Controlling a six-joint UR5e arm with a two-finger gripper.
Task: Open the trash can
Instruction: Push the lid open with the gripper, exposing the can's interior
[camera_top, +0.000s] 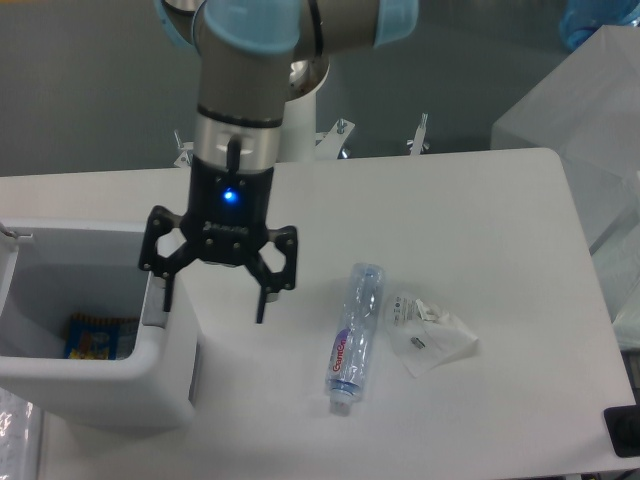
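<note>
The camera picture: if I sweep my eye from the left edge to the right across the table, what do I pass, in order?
Trash can, open, with a colourful packet inside → gripper, open above the bin's right rim → plastic bottle lying on its side → crumpled clear wrapper.

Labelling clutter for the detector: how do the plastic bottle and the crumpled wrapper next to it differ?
The plastic bottle is a long, slim clear cylinder; the crumpled wrapper is a flat, irregular sheet. The bottle carries a blue-and-red label band; the wrapper shows only small dark print. The bottle lies nearer the trash can; the wrapper sits on its far side. Both are transparent and lie loose on the white table, untouched by the gripper.
</note>
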